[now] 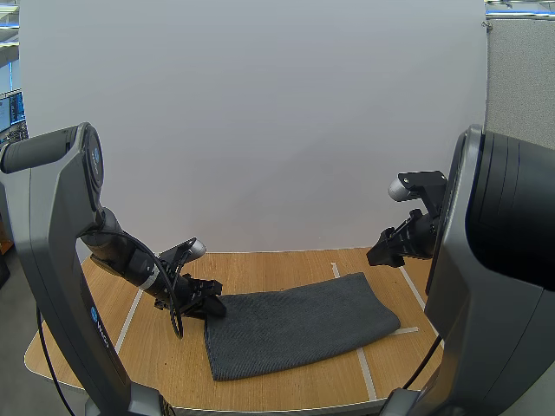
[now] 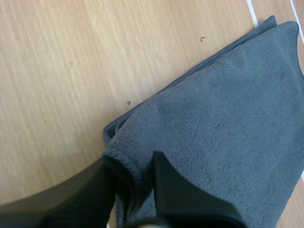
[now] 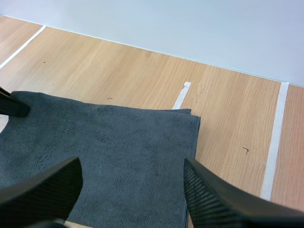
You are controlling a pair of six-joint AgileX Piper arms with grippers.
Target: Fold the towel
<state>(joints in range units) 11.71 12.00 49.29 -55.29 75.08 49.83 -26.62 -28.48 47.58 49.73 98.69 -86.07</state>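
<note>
A dark grey towel (image 1: 303,325) lies flat on the wooden table (image 1: 260,270), in a long folded band from front left to back right. My left gripper (image 1: 211,306) is down at the towel's back left corner. In the left wrist view the left gripper (image 2: 130,164) is closing on a bunched fold of that towel (image 2: 228,118) corner. My right gripper (image 1: 379,254) hangs in the air past the towel's right end. In the right wrist view the right gripper (image 3: 132,166) stands open above the towel (image 3: 109,142), with nothing between its fingers (image 3: 223,199).
White tape lines (image 1: 368,373) mark a rectangle on the table, and the towel's right end lies across one of them. A white backdrop (image 1: 260,130) stands along the table's far edge. Bare wood (image 3: 237,118) shows right of the towel.
</note>
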